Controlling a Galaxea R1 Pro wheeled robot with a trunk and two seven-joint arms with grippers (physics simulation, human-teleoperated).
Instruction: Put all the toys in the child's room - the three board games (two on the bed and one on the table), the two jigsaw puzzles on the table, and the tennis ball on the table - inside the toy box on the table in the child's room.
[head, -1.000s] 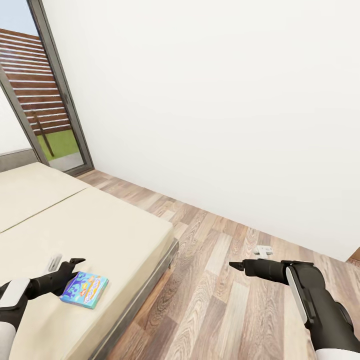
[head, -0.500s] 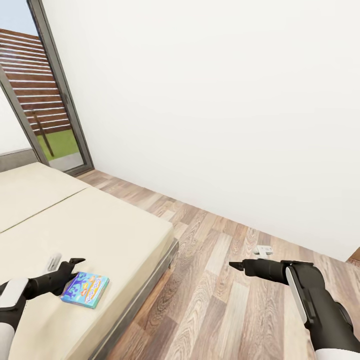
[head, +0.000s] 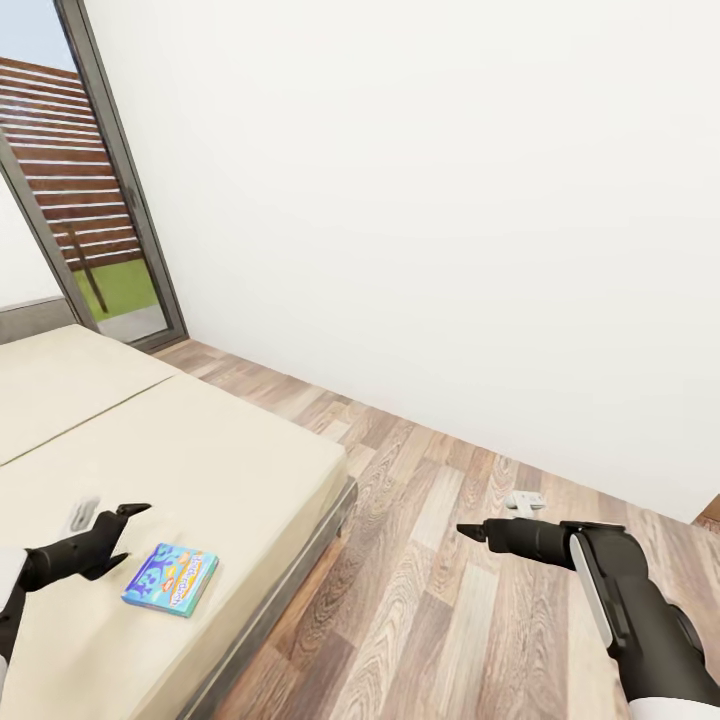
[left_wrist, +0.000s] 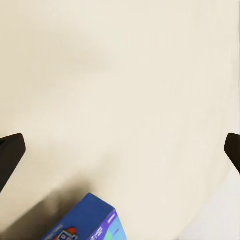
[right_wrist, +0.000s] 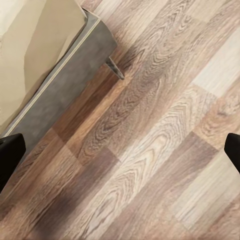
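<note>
A blue board game box (head: 170, 580) with colourful print lies flat on the beige bed (head: 200, 450) near its front edge. My left gripper (head: 132, 531) hovers open over the mattress just left of the box, not touching it. In the left wrist view the box's blue corner (left_wrist: 85, 222) shows below the spread fingers of the left gripper (left_wrist: 120, 150). My right gripper (head: 468, 531) is open and empty above the wooden floor, right of the bed. The right gripper (right_wrist: 120, 150) looks down at the floorboards and the bed's grey frame (right_wrist: 65, 95). The toy box and table are out of view.
A white wall (head: 450, 220) runs behind the bed and floor. A glass door (head: 110, 220) with a dark frame stands at the far left. Wooden floor (head: 430, 600) lies open to the right of the bed. A small white part (head: 525, 500) sits on my right arm's wrist.
My left gripper has drawn back to the left, away from the board game's edge. The box and the right arm have stayed put.
</note>
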